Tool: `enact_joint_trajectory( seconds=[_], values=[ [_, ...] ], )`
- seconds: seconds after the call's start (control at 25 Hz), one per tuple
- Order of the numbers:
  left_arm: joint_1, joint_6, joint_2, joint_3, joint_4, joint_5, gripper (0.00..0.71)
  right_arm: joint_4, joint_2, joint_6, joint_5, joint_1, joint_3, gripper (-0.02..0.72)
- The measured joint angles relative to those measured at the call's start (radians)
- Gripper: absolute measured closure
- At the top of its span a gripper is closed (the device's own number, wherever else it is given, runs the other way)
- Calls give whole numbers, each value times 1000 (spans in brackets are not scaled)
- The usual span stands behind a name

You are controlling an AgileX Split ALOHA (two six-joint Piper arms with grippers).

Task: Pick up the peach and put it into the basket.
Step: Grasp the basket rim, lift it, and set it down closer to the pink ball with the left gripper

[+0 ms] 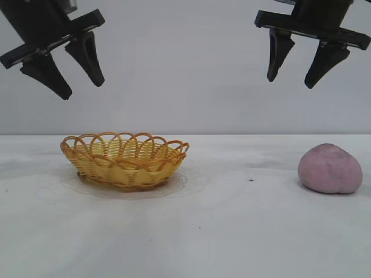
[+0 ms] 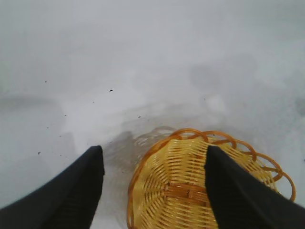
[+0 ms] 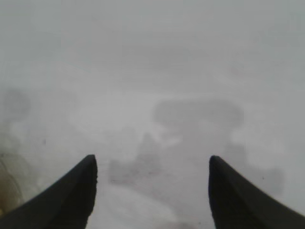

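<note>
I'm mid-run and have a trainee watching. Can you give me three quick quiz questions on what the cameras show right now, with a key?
1. True or false: the peach already lies inside the basket.
2. Which gripper hangs nearer above the peach in the exterior view? A) left gripper B) right gripper
3. Fill in: the jaws of both grippers stand ____, holding nothing.

Key
1. False. The peach rests on the table, well off to the right of the basket, which is empty.
2. B. The left gripper hangs over the basket side; its wrist view shows the basket below.
3. Open.
</note>
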Motion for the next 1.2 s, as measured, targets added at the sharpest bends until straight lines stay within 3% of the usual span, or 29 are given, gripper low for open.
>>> enact_joint_trajectory(
  seconds=[0.68,0.88,1.2],
  values=[
    [0,13,0,-2,5,16,302,-6,0,0,0,0,0,285],
    [0,35,17,-66,137,155,302,-6,0,0,0,0,0,285],
    [-23,133,132,-283,254,463,302,-18,0,0,4,0,0,285]
  ],
)
